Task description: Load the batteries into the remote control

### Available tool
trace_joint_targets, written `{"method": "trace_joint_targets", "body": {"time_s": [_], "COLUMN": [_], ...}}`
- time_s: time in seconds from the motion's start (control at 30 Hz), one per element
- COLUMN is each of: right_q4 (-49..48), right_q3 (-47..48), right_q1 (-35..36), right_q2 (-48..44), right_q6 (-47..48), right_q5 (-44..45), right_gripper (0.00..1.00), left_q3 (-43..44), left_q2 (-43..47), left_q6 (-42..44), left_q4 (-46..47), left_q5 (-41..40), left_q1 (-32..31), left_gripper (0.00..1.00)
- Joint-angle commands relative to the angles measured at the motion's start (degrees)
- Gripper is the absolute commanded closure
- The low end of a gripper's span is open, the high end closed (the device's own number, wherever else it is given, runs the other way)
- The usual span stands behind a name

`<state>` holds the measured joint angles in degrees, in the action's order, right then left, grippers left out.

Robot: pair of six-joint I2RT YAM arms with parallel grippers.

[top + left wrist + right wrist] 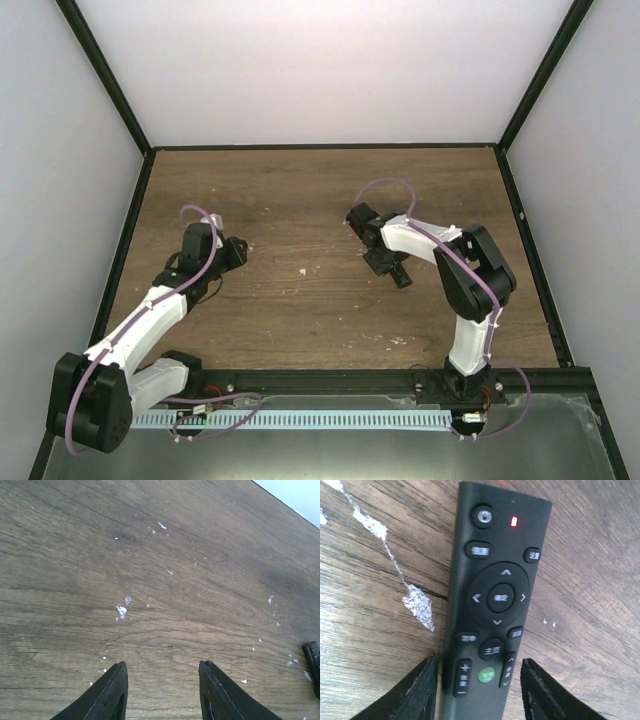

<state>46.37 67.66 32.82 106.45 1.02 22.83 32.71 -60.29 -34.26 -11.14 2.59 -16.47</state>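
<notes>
When we look from the top camera, we see the left gripper [236, 250] over the left part of the wooden table [300, 320], and the right gripper [388, 264] near the middle, low at the remote control [401, 276]. In the left wrist view, the left fingers [112, 697] are spread apart and hold nothing; only bare wood with pale specks [121, 611] lies between them. One end of the remote control shows at the right edge. In the right wrist view, the remote control lies flat on the wood, buttons up, with a red light [514, 521] near its far end. Its near end sits between the right fingers [545, 695], which are released: a strip of wood shows beside one, and at the other we cannot tell contact.
</notes>
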Motion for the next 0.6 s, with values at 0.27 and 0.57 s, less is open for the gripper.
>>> {"method": "trace_joint_targets", "body": {"time_s": [0.27,0.57], "right_q4": [-4.6,-12.1], "right_q3": [-0.5,-3.4], "right_q1": [0.1,-4.3], "right_q2": [-6.3,-15.5], "right_q6": [2.5,-0.2], "right_q5": [-11.1,-17.2], "right_gripper": [0.35,0.06], "left_q3": [1.4,4.2], "left_q2": [2.5,9.4], "left_q6": [0.4,3.8], "left_q4": [0.4,-0.2], "left_q5": [-0.5,-6.4], "left_q1": [0.1,0.0], "left_gripper": [0.59,0.4]}}
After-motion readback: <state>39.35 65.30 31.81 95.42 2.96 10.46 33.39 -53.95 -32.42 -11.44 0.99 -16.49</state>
